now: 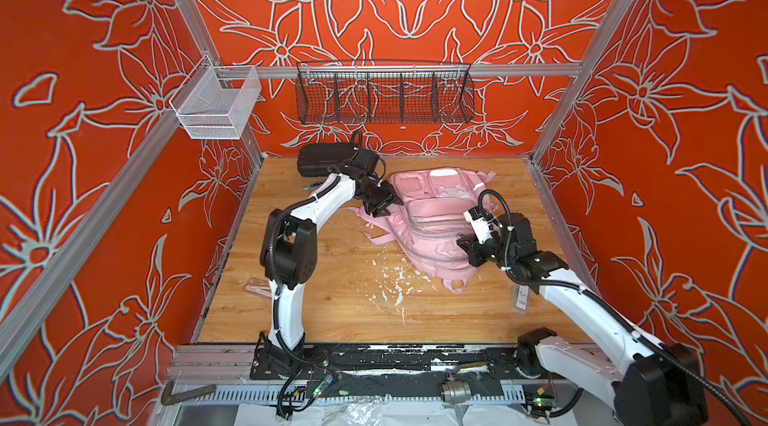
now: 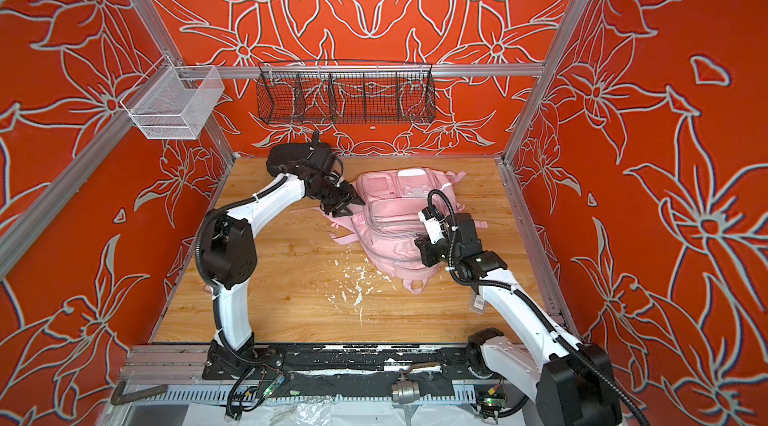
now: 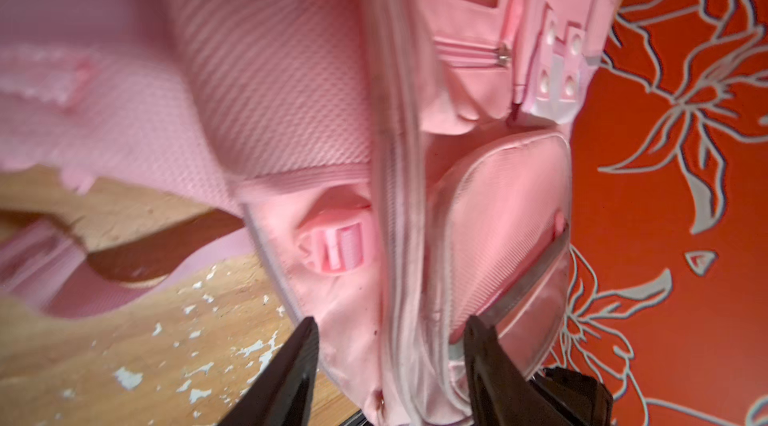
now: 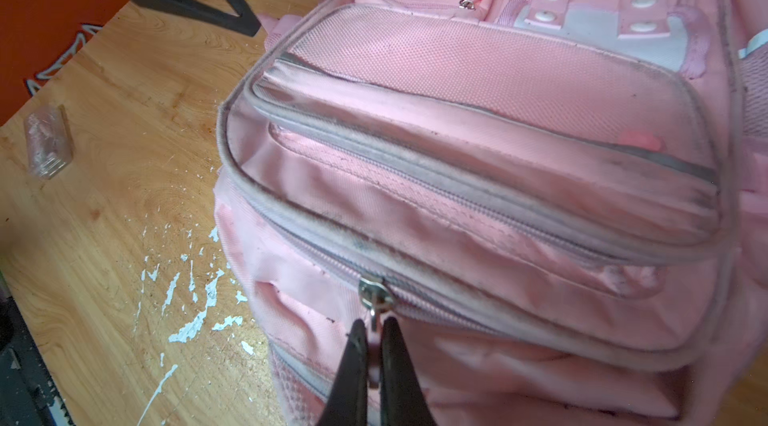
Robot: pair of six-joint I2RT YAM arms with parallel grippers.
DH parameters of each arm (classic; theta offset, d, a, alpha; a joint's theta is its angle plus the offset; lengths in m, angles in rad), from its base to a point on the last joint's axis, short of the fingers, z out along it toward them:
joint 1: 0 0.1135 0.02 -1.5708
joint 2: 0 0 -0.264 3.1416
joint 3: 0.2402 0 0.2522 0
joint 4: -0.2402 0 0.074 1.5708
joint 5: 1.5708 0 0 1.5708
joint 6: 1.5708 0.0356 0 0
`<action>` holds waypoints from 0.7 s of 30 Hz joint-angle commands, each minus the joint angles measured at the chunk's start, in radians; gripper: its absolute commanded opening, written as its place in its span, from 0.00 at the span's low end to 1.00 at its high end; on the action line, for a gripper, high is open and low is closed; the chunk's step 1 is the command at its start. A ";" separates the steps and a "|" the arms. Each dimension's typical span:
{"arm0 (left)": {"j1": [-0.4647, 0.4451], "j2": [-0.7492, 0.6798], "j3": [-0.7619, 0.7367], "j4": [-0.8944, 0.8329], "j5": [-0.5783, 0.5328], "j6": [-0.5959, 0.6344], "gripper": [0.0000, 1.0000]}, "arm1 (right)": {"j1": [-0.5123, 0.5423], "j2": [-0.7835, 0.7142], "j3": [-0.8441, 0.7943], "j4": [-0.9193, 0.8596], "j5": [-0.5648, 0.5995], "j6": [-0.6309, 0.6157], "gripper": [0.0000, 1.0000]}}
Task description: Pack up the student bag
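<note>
**benchrat:** ok so where's the student bag (image 1: 432, 216) relative to the two tools?

**yam_fan:** It's lying flat on the wooden table (image 1: 332, 320) with the front pockets up, right between them. The left gripper (image 3: 390, 322) is up against one side edge and the right gripper (image 4: 374, 324) is over the opposite side.

**benchrat:** is the left one holding anything?

**yam_fan:** Nope. In the wrist view its jaws are spread well apart, and the bag's side seam with the white zipper trim (image 3: 399, 236) runs through the gap between them. Nothing's pinched. I can't tell if the fingers even brush the fabric.

**benchrat:** and the right?

**yam_fan:** Its fingers are squeezed together on the metal zipper pull (image 4: 375, 303), and the slider sits just ahead of the tips on a long zipper across the bag's front.

**benchrat:** anything else around?

**yam_fan:** There's a black case (image 1: 328, 159) just behind the left gripper's wrist. White paint flecks (image 4: 195, 311) show on the bare wood on the left gripper's side, next to the bag.
</note>
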 commanded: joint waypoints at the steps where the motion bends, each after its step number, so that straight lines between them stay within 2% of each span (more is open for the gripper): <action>1: -0.066 -0.181 -0.107 0.074 -0.179 -0.234 0.61 | 0.014 -0.012 0.014 0.055 0.025 0.037 0.00; 5: -0.188 -0.265 -0.218 0.166 -0.288 -0.471 0.64 | 0.021 -0.006 0.003 0.066 0.022 0.040 0.00; 9: -0.303 -0.239 -0.240 0.245 -0.344 -0.633 0.64 | 0.026 -0.024 -0.007 0.072 0.024 0.033 0.00; 14: -0.384 -0.151 -0.183 0.309 -0.361 -0.733 0.63 | 0.026 -0.048 -0.019 0.063 0.017 0.019 0.00; 21: -0.431 -0.039 -0.100 0.318 -0.346 -0.775 0.55 | 0.027 -0.063 -0.037 0.082 0.007 0.030 0.00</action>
